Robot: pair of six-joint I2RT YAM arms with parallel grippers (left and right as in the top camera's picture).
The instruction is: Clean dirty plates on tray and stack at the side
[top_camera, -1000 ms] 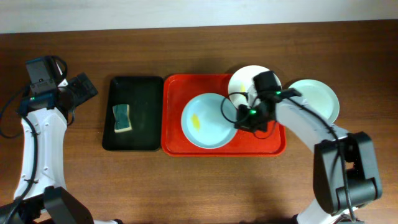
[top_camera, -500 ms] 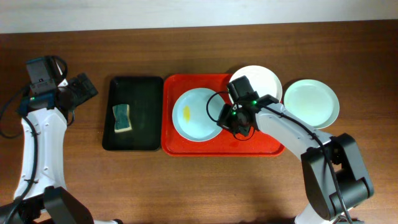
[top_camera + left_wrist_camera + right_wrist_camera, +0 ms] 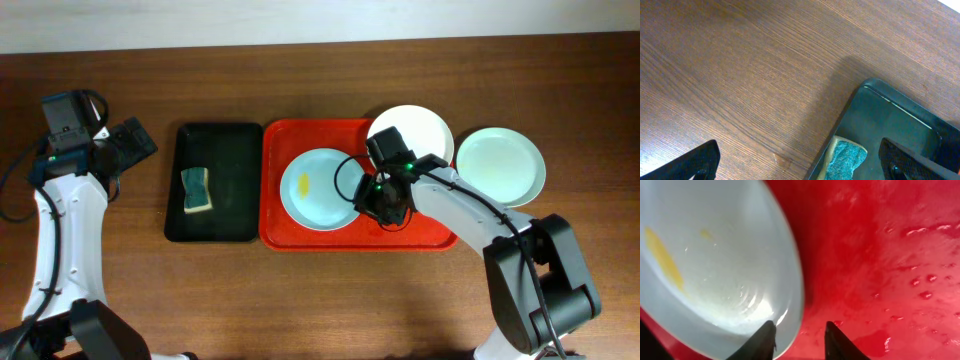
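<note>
Red tray sits directly under the right pincer. Jaws are parted a bit, nothing clamped. One fingertip overlaps the rim of the blue plate, the other is over bare tray, and the rim edge runs between them. Can't tell if the finger touches the rim.

Around it: wet spots on the tray floor on the pincer's bare-tray side. White plate is just behind the pincer's wrist, half over the tray's far right corner. It's close to the blue plate; contact unclear. Second blue plate is further right of the pincer, off the tray, flat on the table just beside the white plate.

Containers: red tray holds the blue plate fully and the white plate partly. Left of the pincer, past the blue plate, the black tray lies edge to edge with the red one. It holds one green-yellow sponge toward the side away from the pincer.

Blue plate: round, shallow, flat on the tray, surface glossy. Long yellow smear on the half away from the pincer, smaller yellow fleck nearer the middle.

Left pincer is well apart at far left, jaws wide, empty, over the table by a corner of the black tray.
</note>
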